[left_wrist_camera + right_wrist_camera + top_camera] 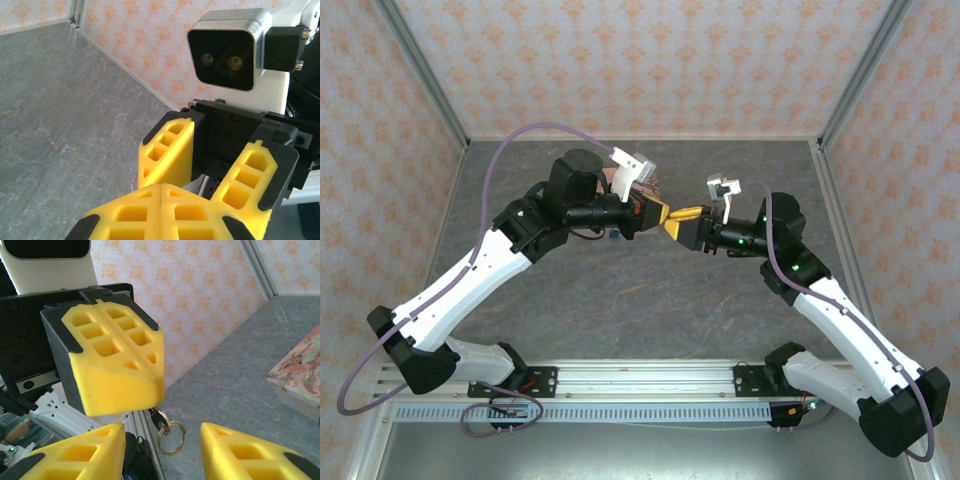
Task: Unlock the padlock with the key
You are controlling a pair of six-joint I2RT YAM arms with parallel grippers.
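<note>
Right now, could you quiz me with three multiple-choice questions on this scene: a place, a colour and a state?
1. Where is the key? A) hanging from the left fingers B) on the tin C) flat on the table
2. What colour are all the fingers? A) blue B) yellow C) red
3. How do the right fingers stand? A) pressed shut B) apart C) clamped on the tin
Answers: 1 A, it hangs below the closed left fingers. 2 B, every finger is yellow. 3 B, a clear gap separates them.
</note>
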